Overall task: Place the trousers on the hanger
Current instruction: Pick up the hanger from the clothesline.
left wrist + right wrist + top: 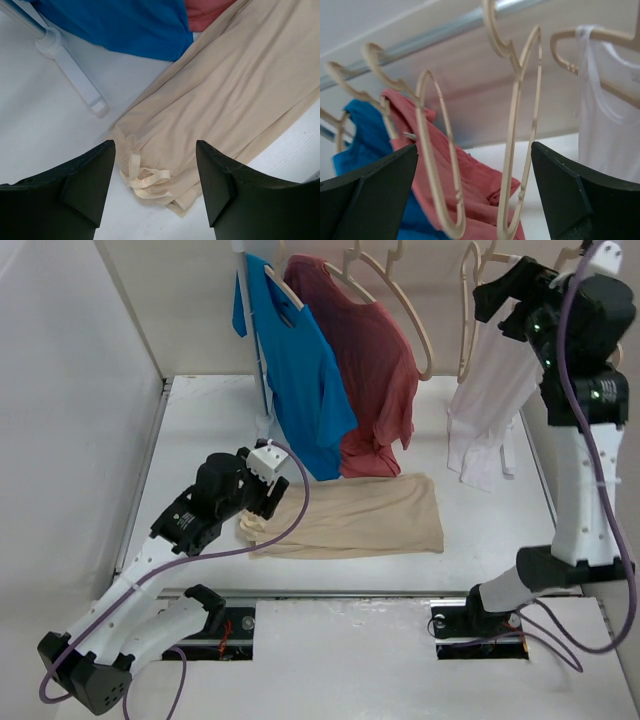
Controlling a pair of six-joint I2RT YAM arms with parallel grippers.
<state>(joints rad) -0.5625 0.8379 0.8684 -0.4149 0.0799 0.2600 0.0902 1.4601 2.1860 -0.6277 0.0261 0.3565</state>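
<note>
The beige trousers (350, 515) lie folded flat on the table, with the waist drawstring (145, 180) at their left end. My left gripper (262, 506) hovers well above that end, open and empty; in the left wrist view (154, 150) its jaws straddle the drawstring corner. My right gripper (487, 295) is raised at the rail, open and empty. In the right wrist view (474, 150) two empty pale hangers hang between its jaws, one on the right (520, 150) and one on the left (437, 170). An empty hanger (412, 320) also shows from above.
A blue T-shirt (300, 370), a dull red T-shirt (375, 370) and a white vest (490, 400) hang from the rail (445, 30). The rack's white pole and foot (75, 70) stand just behind the trousers' left end. Walls close the left side and the back.
</note>
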